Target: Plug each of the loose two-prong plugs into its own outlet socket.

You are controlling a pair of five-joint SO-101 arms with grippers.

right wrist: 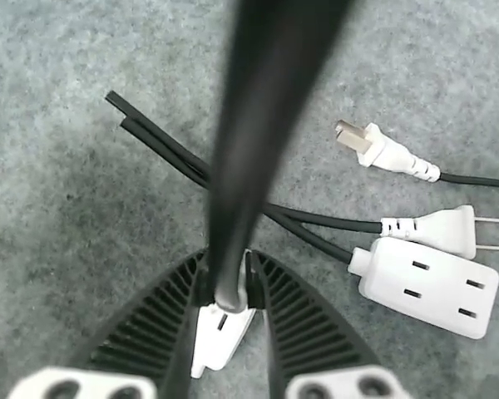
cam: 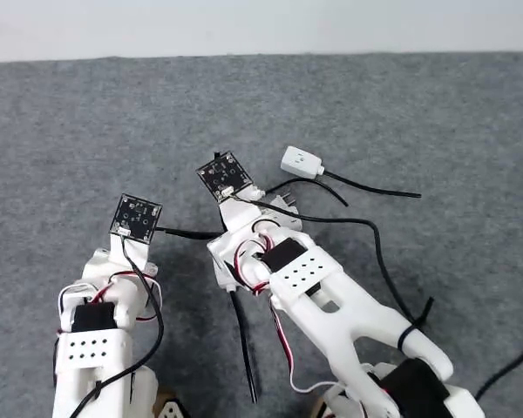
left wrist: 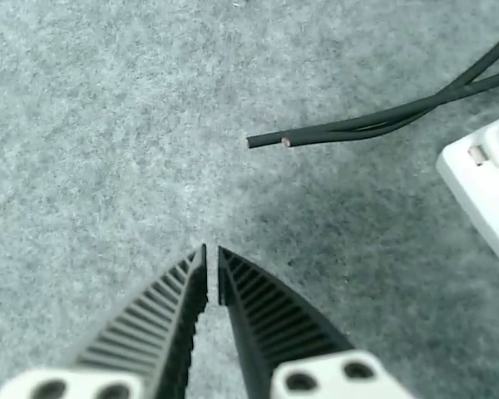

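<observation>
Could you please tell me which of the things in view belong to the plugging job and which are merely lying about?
Belong to the job: white connector held in the right tool; loose plug; second loose plug; outlet block.
Just lying about: cut cable ends; grey mat.

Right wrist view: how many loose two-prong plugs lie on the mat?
2. One plug lies beside the outlet block; a second plug lies apart, beyond it. The white piece clamped in the right pincer may be another; I cannot tell.
</observation>
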